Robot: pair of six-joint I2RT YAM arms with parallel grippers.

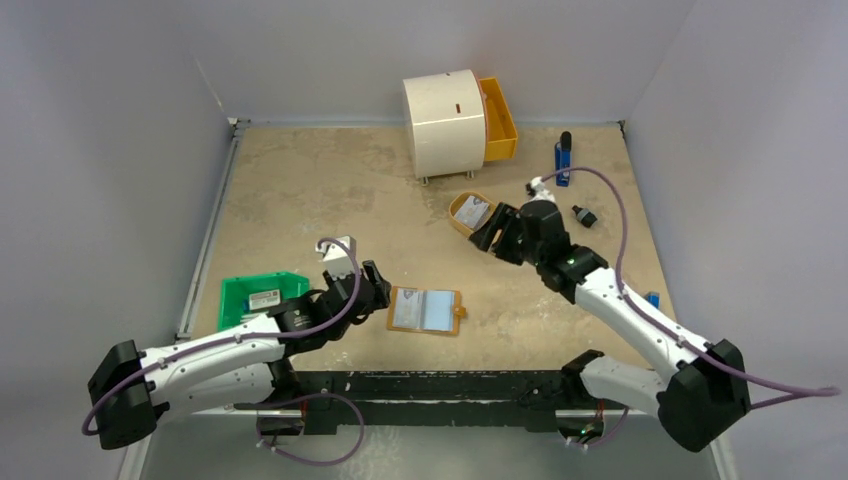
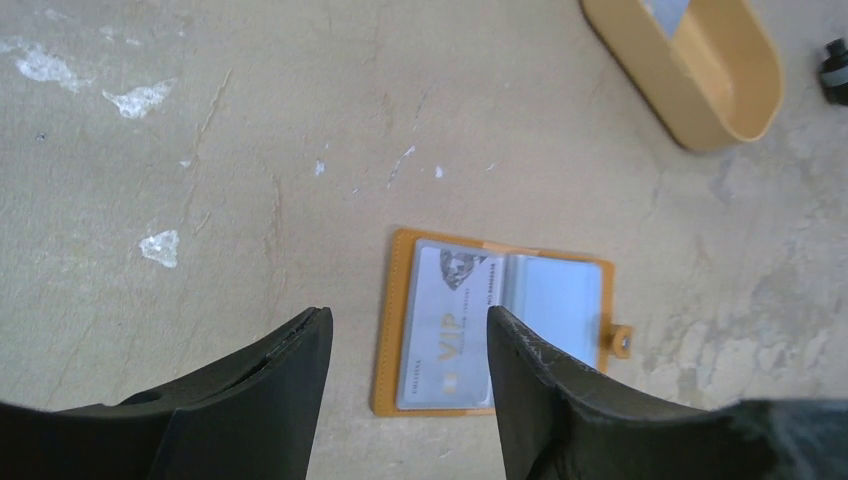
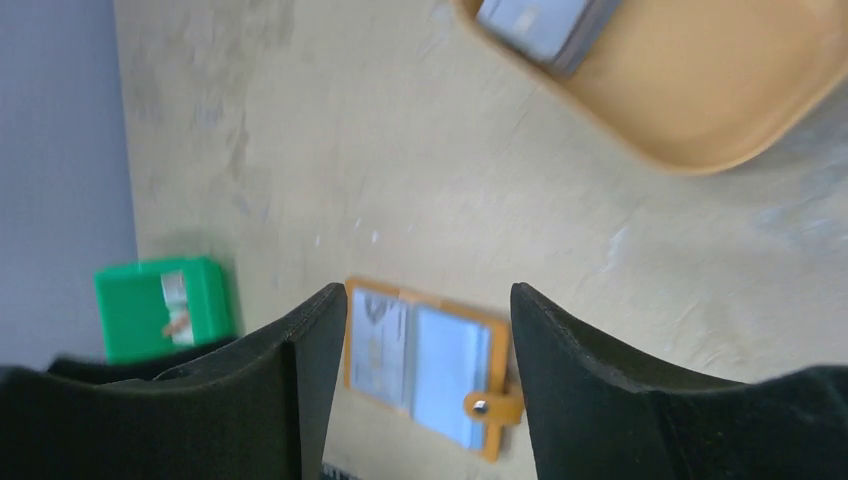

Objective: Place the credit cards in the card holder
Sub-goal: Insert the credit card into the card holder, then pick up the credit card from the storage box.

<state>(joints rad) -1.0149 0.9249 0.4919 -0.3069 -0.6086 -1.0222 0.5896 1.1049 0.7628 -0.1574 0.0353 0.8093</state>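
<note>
Bin (image 1: 258,298): green, far left on the table (image 1: 300,190), with a small white-labelled item inside.
Left gripper (image 2: 408,318): jaws wide apart with nothing between them; between the bin and the card holder, just beside the holder's left edge.
Card holder (image 2: 540,295): tan, lying open and flat near the front middle of the table, snap tab on its right edge.
First credit card (image 2: 445,335): tucked in the holder's left clear pocket, "VIP" print showing; the right pocket looks pale and blank.
Tray (image 2: 730,80): tan oval dish, right of centre, well apart from the holder.
Second credit card (image 3: 540,25): lying inside the tray, toward one end.
Right gripper (image 3: 428,292): jaws spread wide, holding nothing; just beside the tray on its near right side.
Drum (image 1: 445,123): white, at the back, with an orange drawer (image 1: 499,120) pulled out to its right.
</note>
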